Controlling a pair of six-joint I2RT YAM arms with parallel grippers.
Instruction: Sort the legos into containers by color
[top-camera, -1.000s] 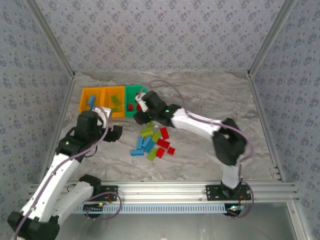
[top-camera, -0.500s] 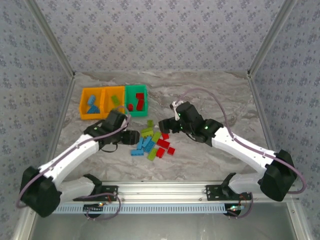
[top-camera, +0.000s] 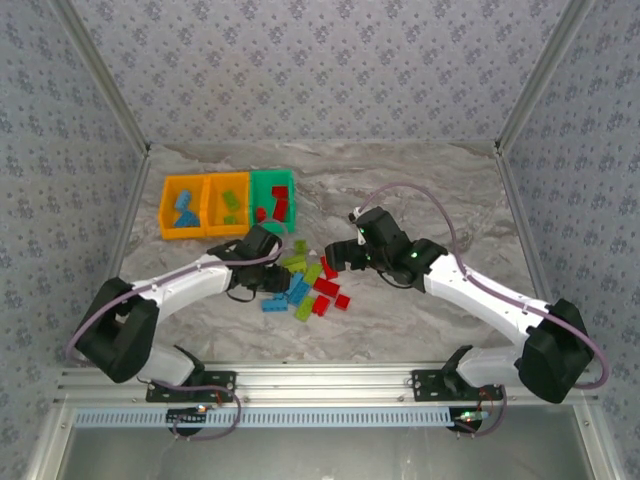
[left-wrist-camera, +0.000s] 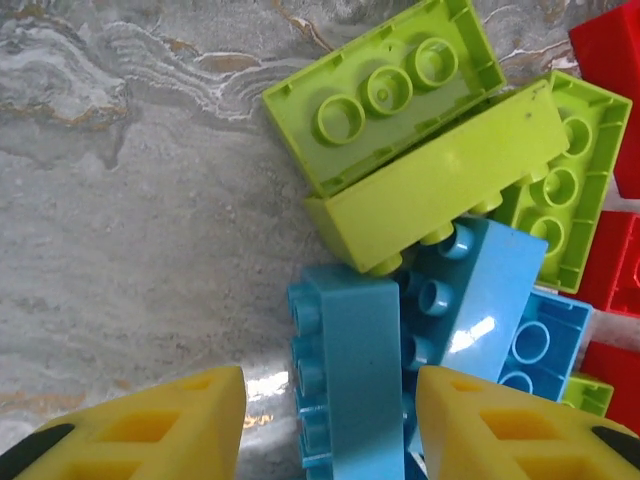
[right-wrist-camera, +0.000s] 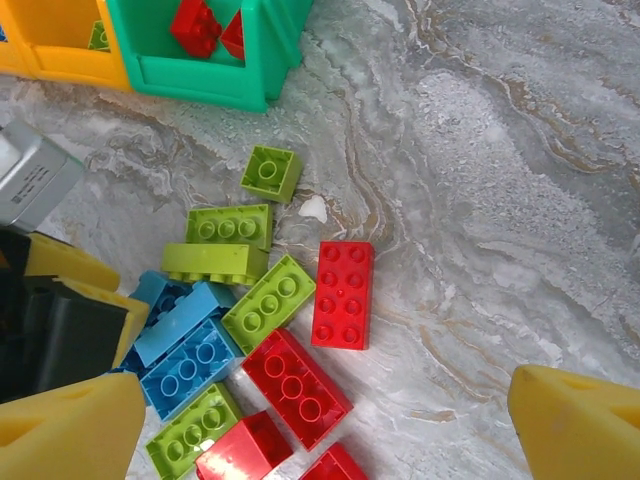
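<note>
Loose pile of small studded plastic bricks (top-camera: 305, 283), red, blue & lime, sits mid-table, just in front of the bins. Left claw (left-wrist-camera: 330, 430) is low at the pile's left side, yellow fingers (left-wrist-camera: 150, 430) either side of a light-blue brick (left-wrist-camera: 345, 350), slim gaps both sides: released, not clamping. Right claw (right-wrist-camera: 325, 425) hangs over the pile's right side, spread wide, holding nothing. Behind, touching in a row: orange plastic bin (top-camera: 165, 215) w/ blue pcs, second orange plastic bin (top-camera: 228, 231) w/ lime, green plastic bin (top-camera: 272, 174) w/ red, all on the grey marbled tabletop (top-camera: 420, 190).
</note>
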